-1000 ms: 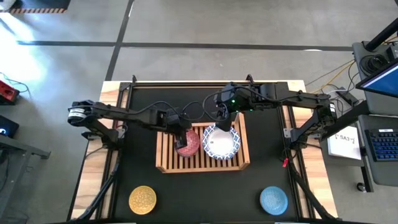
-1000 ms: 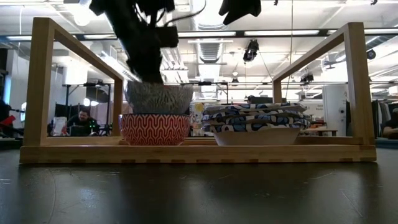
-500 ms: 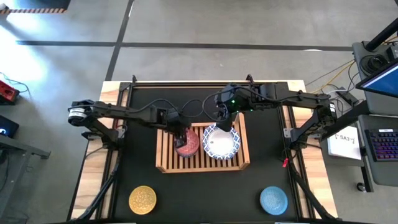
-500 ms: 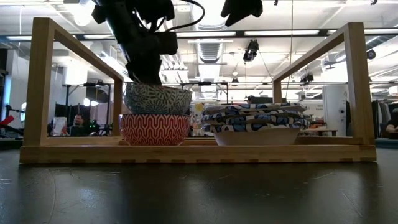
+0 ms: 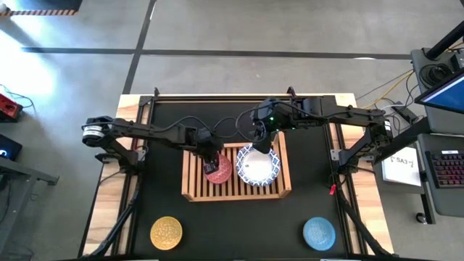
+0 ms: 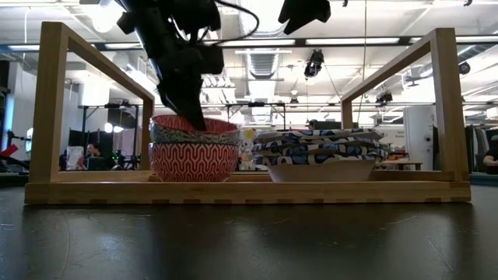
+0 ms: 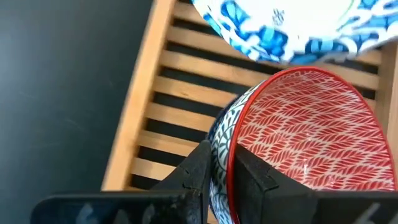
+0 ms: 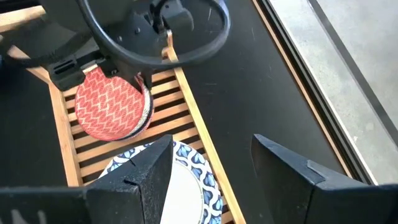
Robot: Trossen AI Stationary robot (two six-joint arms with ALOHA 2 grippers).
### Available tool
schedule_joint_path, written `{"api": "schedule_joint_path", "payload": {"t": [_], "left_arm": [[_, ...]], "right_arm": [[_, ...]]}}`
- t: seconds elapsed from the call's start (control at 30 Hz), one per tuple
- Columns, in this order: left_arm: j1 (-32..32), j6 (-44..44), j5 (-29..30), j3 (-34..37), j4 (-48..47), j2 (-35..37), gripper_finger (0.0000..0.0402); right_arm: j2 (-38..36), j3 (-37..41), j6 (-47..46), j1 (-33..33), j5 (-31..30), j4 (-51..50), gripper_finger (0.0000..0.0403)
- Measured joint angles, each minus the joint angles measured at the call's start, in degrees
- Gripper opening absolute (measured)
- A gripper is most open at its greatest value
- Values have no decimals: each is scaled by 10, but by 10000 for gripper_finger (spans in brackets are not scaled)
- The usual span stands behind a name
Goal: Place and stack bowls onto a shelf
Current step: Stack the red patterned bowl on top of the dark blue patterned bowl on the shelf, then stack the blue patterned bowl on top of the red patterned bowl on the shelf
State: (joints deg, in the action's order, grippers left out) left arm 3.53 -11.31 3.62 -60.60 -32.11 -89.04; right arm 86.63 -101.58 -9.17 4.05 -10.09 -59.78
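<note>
My left gripper (image 5: 209,155) is over the left half of the wooden shelf (image 5: 235,194), shut on the grey-blue bowl (image 6: 194,134). That bowl's inside is red-patterned (image 7: 305,130). It sits nested in the red bowl (image 6: 194,162), which stands on the shelf's slats. To the right of this pair, the stack of white, blue-rimmed bowls (image 5: 258,166) rests on the slats. My right gripper (image 8: 211,174) hovers open above that stack's far side. The yellow bowl (image 5: 166,232) and the light blue bowl (image 5: 319,233) lie on the table near its front edge. My left gripper pinches the grey-blue bowl's rim (image 7: 221,132) at the bowl's far-left side, with one finger (image 7: 198,165) outside the wall and the other (image 7: 250,169) inside. The fingers come from above, slanting down from the table's left. The bowl sits tilted in the red bowl.
The shelf's tall end frames (image 6: 54,101) stand at both ends of the slatted base. Black table mat (image 5: 239,225) lies between the shelf and the two front bowls. A desk with a keyboard (image 5: 446,170) stands beyond the table's right edge.
My left gripper has moved down and kept its hold. The grey-blue bowl, earlier held above the red bowl and slightly tilted, has sunk into it, so only a band of its wall shows above the red bowl's rim.
</note>
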Motion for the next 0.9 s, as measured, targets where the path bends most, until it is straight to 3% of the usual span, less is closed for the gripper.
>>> {"api": "schedule_joint_path", "payload": {"t": [0.47,0.7,0.9], "left_arm": [[0,7,-17,-5,-7,-24,36],[0,9,-18,-6,-28,-2,74],[0,25,-27,-6,-30,2,101]], "right_arm": [[0,0,1,0,0,-1,205],[0,0,-23,0,0,-28,205],[0,0,-106,0,17,-103,205]]}}
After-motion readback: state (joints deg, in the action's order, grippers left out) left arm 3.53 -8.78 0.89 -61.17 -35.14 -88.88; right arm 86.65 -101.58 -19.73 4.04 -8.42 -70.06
